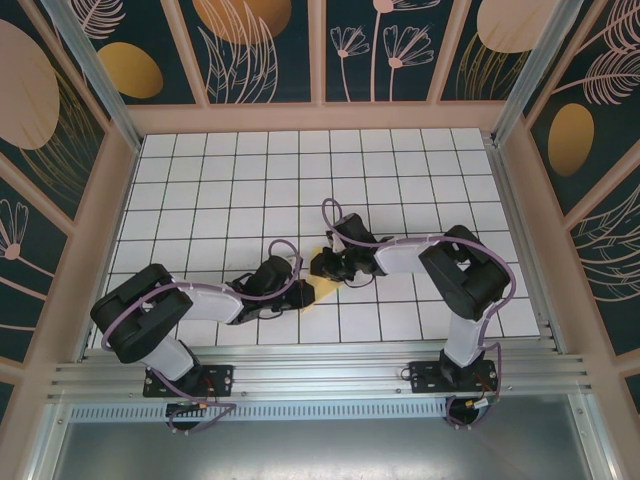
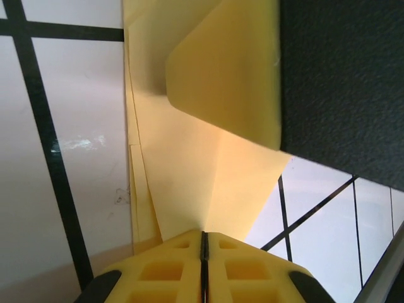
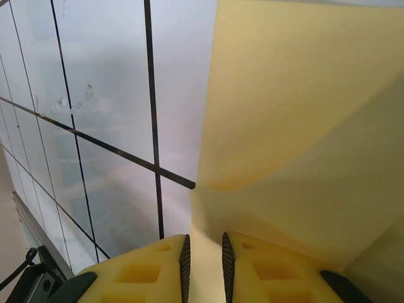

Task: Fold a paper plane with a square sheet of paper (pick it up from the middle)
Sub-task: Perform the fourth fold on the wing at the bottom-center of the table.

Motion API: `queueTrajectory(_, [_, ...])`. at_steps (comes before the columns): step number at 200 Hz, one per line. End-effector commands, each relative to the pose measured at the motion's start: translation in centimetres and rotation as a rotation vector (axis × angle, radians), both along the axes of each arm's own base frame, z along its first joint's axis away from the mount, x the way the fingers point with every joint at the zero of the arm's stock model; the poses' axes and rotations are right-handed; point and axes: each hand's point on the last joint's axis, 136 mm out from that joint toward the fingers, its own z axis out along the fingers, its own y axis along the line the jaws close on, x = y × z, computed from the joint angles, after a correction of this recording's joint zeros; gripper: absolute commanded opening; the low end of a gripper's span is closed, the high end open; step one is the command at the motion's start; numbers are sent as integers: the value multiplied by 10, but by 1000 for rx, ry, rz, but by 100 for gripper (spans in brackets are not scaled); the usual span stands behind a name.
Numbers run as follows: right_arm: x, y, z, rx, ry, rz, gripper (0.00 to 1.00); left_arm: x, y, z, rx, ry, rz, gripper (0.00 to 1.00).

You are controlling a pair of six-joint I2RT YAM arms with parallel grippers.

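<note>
Lying creased at the front middle of the white gridded table [image 1: 400,170], one square sheet of paper [image 1: 327,290] is being held between two pincers. The left pincer [image 1: 305,293] [image 2: 203,235] is clamping the sheet, its two yellow fingers pressing flat together. The right pincer [image 1: 318,265] [image 3: 205,238] is gripping it from the other side, its two fingers standing a narrow slit apart with paper running between them. One folded flap is curling up above the rest.
</note>
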Motion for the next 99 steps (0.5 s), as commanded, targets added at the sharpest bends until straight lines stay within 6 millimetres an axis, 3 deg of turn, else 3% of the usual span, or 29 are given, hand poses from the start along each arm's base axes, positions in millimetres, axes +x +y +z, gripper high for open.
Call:
queueTrajectory(1, [15,-7,23,-8,-69,-50,24,-22,32,-40,132,109,27,9])
queueTrajectory(39, [9,-15,44,31,-109,-68,24,-23,31,-42,137,119,23,8])
queueTrajectory(99, [-17,7,26,89,-41,31,21,-20,25,-43,130,126,10,7])
